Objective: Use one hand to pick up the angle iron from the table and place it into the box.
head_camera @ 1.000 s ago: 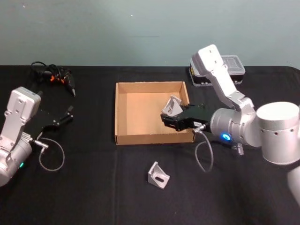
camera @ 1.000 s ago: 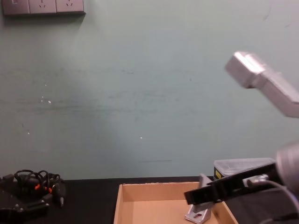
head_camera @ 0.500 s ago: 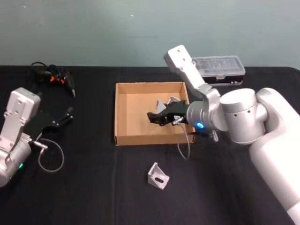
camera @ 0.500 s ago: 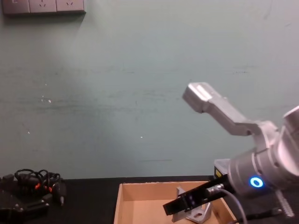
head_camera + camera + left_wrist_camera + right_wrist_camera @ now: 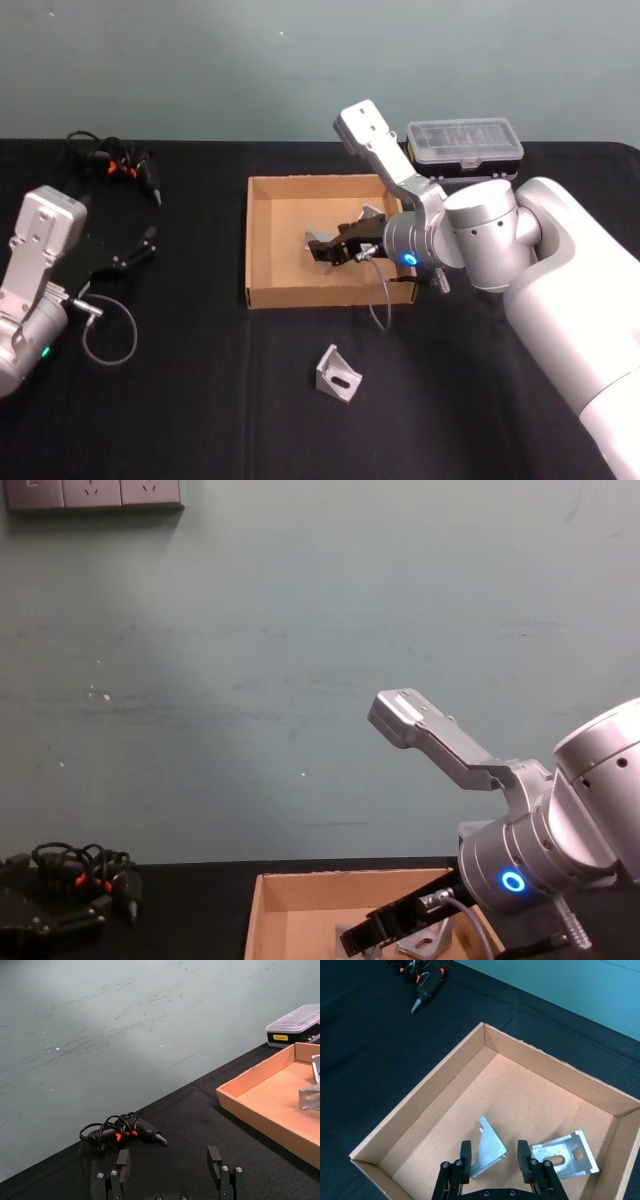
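Placement was the step in hand: the right gripper (image 5: 494, 1159) hung inside the box (image 5: 415, 1105), jaws pinching one angle iron (image 5: 487, 1147) beside another bracket (image 5: 565, 1152), so next they should spread; left gripper (image 5: 170, 1172) idled, jaws spread.

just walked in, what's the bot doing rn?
The right tool is over the box, fingers either side of an angle iron standing on the box floor; whether they still grip it is unclear. A second angle iron lies flat beside it in the box, and a third is on the table in front. The left tool sits open and idle at the table's left.
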Robot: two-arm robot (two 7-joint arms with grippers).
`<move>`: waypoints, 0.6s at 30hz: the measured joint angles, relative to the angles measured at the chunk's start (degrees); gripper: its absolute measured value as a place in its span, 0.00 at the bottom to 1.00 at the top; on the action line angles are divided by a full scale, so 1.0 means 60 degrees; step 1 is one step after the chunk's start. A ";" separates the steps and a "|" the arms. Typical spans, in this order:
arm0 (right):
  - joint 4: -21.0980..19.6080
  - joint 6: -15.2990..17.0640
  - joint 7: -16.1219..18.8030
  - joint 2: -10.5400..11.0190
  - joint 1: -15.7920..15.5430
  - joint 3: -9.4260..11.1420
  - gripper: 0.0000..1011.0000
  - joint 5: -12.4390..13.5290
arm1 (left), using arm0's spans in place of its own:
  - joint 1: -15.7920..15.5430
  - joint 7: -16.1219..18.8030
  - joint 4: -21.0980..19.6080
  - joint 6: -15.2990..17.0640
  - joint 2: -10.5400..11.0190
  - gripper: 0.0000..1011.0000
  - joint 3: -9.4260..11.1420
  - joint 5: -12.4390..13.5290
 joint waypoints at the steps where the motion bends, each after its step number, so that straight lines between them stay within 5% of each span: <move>1: 0.0033 -0.0015 0.0014 -0.0010 0.0010 0.0009 0.58 -0.0030 | 0.0000 0.0000 0.0000 0.0000 0.0000 1.00 0.0000 -0.0001; 18: -0.0159 0.0013 0.0031 0.0039 -0.0089 0.0100 0.58 -0.0131 | 0.0000 0.0001 0.0000 0.0000 0.0000 1.00 0.0000 -0.0001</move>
